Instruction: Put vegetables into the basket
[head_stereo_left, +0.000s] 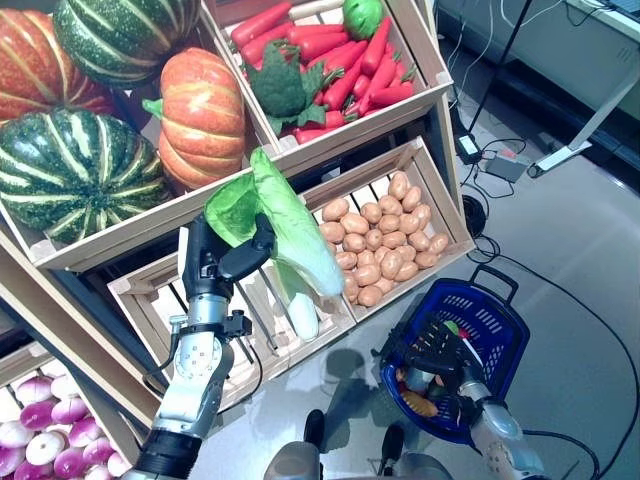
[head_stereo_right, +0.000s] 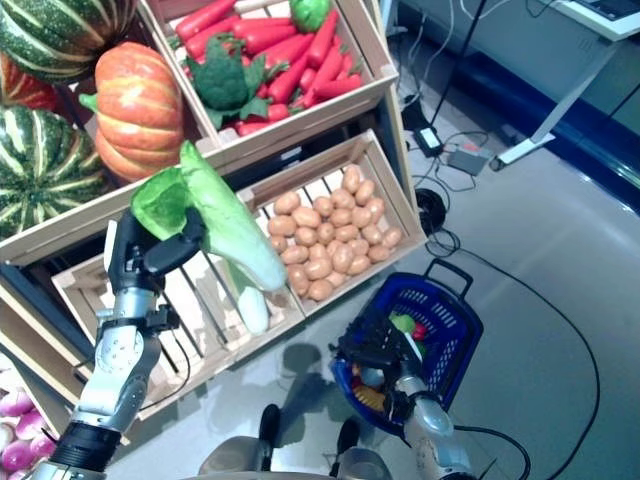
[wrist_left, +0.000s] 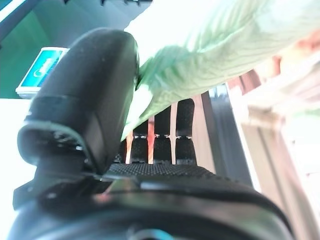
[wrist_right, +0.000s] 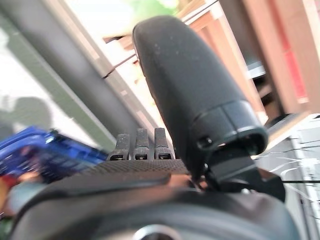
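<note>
My left hand (head_stereo_left: 222, 262) is shut on a long pale green cabbage (head_stereo_left: 290, 235) and holds it up in front of the wooden stand, above the slatted lower crate (head_stereo_left: 150, 305). The left wrist view shows the thumb (wrist_left: 95, 95) pressed on its leaves (wrist_left: 210, 55). The blue plastic basket (head_stereo_left: 490, 320) stands on the floor at the lower right with several vegetables in it, among them a green one (head_stereo_right: 402, 323) and an orange one (head_stereo_left: 418, 404). My right hand (head_stereo_left: 435, 352) is open, over the basket, fingers straight.
The wooden stand (head_stereo_left: 390, 115) fills the left and top, with a potato crate (head_stereo_left: 375, 240) next to the cabbage. Cables and a power adapter (head_stereo_left: 505, 165) lie on the floor behind the basket. A table leg (head_stereo_left: 590, 125) stands at the far right.
</note>
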